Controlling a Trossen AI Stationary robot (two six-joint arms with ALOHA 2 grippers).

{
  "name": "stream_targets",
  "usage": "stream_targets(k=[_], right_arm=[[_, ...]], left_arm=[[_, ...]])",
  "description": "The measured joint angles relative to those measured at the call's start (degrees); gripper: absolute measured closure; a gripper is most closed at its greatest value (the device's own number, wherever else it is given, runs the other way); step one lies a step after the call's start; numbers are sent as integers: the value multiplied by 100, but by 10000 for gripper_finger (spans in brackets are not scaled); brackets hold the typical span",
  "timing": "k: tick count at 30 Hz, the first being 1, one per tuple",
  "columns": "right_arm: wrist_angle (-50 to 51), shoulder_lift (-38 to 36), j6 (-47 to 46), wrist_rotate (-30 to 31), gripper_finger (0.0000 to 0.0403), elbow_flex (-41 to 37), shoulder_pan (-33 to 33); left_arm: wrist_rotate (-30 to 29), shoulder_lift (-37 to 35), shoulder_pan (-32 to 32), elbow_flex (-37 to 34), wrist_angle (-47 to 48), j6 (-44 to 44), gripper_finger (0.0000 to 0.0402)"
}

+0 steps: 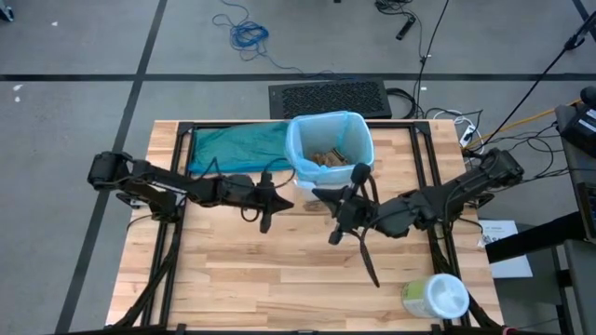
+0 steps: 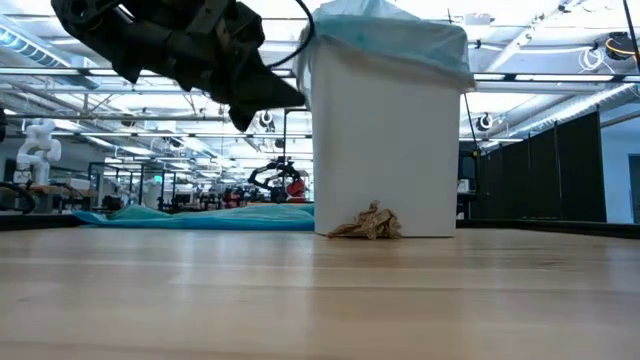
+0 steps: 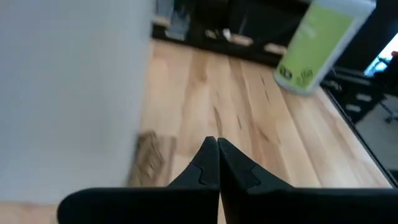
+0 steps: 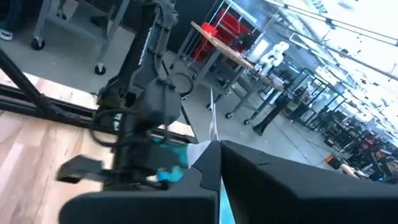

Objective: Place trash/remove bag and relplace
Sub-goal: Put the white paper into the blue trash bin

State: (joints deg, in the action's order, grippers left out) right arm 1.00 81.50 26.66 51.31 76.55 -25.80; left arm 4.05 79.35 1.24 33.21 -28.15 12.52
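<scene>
Beside the lined bin (image 1: 331, 149) lie a teal bag (image 1: 237, 144) and wipes tub (image 1: 435, 296).

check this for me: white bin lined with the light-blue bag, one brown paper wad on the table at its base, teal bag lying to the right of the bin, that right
Not quite. The teal bag lies flat on the table to the left of the white bin, as the high view shows. The rest holds: the light-blue bag lines the bin, and one brown paper wad sits on the table at its base.

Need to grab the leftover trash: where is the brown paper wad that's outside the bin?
The brown paper wad lies on the table against the white bin's front base in the low view, below and between the two claws.
</scene>
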Motion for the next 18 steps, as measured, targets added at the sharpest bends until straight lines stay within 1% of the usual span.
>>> stream_targets(k=[6, 8, 12, 15, 18], right_arm=[[-337, -25, 513, 575, 403, 0, 84], [-347, -27, 577, 733, 403, 0, 168], [-266, -25, 644, 1256, 403, 0, 431], [26, -27, 404, 1481, 403, 0, 677], [593, -39, -308, 1507, 403, 0, 935]], left_arm=[[-35, 239, 339, 0, 363, 216, 402], [-96, 376, 471, 0, 371, 263, 402], [-210, 616, 767, 0, 384, 371, 402], [-322, 685, 1014, -52, 384, 372, 402], [-564, 667, 1220, -90, 366, 456, 402]])
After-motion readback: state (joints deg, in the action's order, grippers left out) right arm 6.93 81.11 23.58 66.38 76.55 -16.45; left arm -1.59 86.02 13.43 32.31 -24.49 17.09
